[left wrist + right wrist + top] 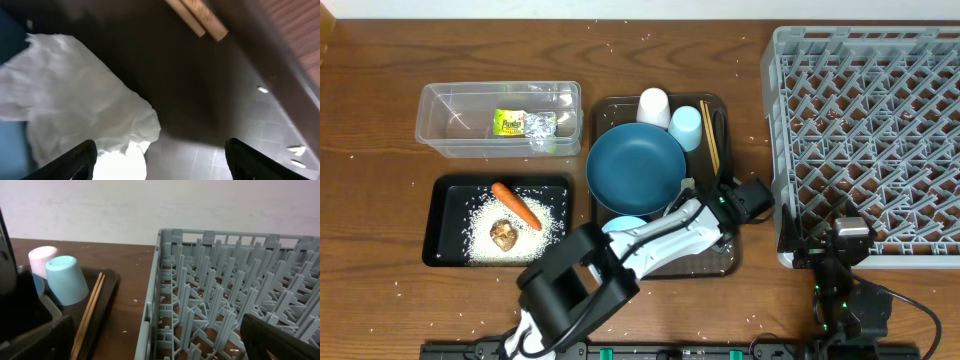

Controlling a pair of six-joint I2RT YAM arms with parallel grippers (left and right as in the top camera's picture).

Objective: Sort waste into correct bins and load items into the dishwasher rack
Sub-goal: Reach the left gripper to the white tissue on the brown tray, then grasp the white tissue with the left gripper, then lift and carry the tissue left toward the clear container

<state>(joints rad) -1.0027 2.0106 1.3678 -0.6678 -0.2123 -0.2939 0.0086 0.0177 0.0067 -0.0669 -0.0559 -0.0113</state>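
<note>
My left gripper (732, 203) is open, low over the brown tray's right side. In the left wrist view its fingers (160, 167) straddle the tray floor, with the crumpled white tissue (75, 100) by the left finger and the chopstick ends (200, 17) beyond. My right gripper (847, 240) is open and empty at the grey rack's (865, 130) front-left edge, also seen in the right wrist view (160, 345). The dark-blue plate (636, 165), white cup (654, 106), light-blue cup (686, 126), chopsticks (711, 135) and partly hidden bowl (620, 224) sit on the brown tray.
The clear tub (440, 135) holds the green-yellow wrapper (507, 122) and silver foil (542, 126). The black tray (445, 190) holds rice (485, 240), the carrot (516, 205) and the brown lump (503, 234). Rice grains dot the wooden table.
</note>
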